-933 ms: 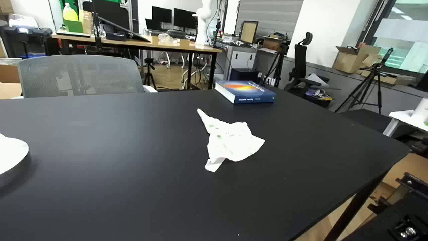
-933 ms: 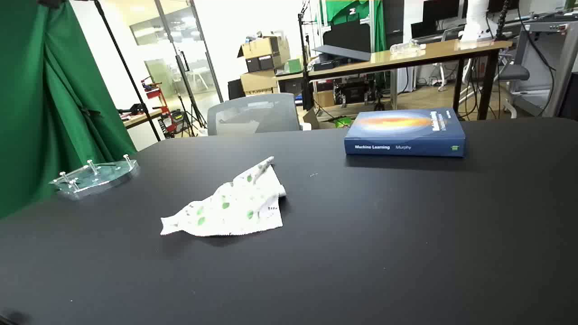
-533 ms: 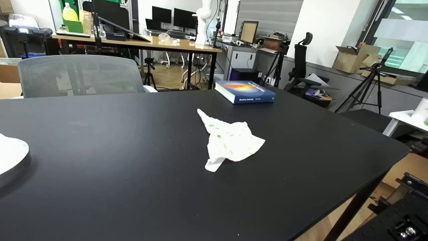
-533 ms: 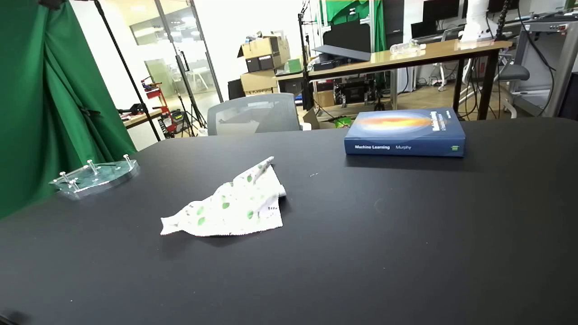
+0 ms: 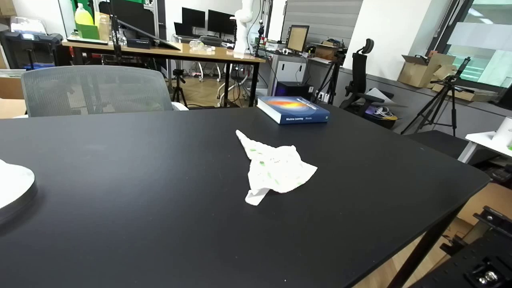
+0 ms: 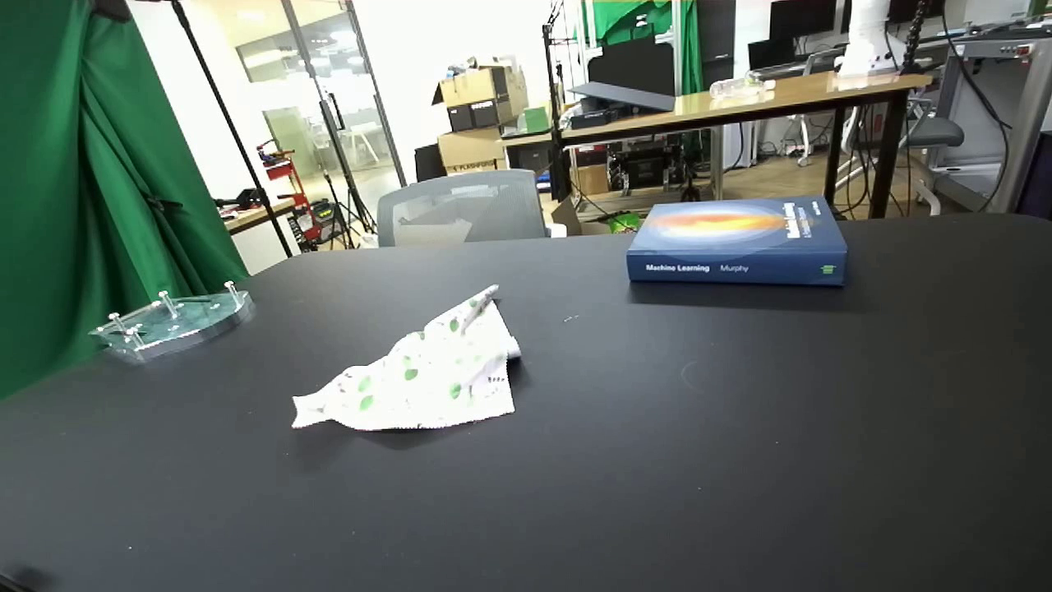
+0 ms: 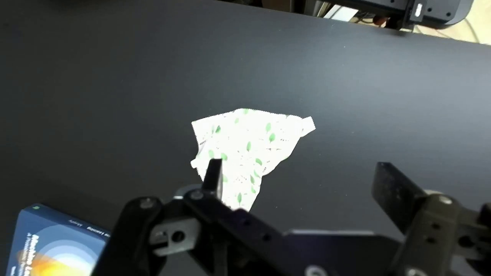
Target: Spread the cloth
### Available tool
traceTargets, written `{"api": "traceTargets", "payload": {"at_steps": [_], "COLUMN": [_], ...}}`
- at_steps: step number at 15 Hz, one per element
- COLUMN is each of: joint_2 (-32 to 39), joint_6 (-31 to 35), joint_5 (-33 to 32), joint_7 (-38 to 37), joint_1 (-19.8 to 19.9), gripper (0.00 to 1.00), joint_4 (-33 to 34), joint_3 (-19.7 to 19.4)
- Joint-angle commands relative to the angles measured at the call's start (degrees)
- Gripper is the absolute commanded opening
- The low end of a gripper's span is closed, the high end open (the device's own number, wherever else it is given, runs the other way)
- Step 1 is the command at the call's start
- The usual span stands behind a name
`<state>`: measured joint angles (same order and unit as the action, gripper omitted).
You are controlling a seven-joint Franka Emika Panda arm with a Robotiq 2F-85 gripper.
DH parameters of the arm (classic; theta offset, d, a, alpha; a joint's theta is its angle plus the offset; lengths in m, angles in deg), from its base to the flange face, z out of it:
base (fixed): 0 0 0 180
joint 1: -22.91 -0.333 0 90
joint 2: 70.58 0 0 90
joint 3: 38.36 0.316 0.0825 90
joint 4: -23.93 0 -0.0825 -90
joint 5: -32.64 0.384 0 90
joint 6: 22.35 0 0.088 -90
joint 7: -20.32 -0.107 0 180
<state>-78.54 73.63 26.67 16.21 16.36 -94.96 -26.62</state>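
The white cloth with green leaf prints lies crumpled and partly folded on the black table. It shows in both exterior views (image 5: 280, 170) (image 6: 427, 374) and in the wrist view (image 7: 245, 142). One narrow corner points away from its wider middle, and some edges are folded over. My gripper (image 7: 299, 166) is open and empty in the wrist view, above the table. Its left finger overlaps the lower left part of the cloth in the picture, and its right finger is over bare table. The fingers appear apart from the cloth. The gripper is out of both exterior views.
A thick blue book (image 5: 294, 110) lies on the table beyond the cloth; it also shows in the other views (image 6: 735, 242) (image 7: 57, 245). A clear plate with upright bolts (image 6: 177, 321) lies near the green curtain. A white round-edged object (image 5: 14, 182) is at the picture's left edge.
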Motion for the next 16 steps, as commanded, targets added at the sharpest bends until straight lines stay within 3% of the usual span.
{"api": "traceTargets", "payload": {"at_steps": [1,5,9,12,13,16], "joint_2": [-0.04,0.29,1.24,1.90,2.68,3.09], "joint_6": [7.70,21.89,34.09,38.40,36.17,36.85], "joint_5": [-6.07,-12.23,-12.22,-10.65,-10.80,-10.83], "joint_7": [-7.47,-16.56,-26.76,-30.02,-26.47,-26.43], "joint_1": [-1.16,-1.69,-1.52,-1.31,-1.67,-1.72], "gripper": [1.00,1.00,1.00,1.00,1.00,1.00], "joint_4": [-3.58,-11.08,-19.40,-24.00,-21.50,-22.19], "joint_3": [0.65,1.47,1.52,1.04,1.12,1.05]}}
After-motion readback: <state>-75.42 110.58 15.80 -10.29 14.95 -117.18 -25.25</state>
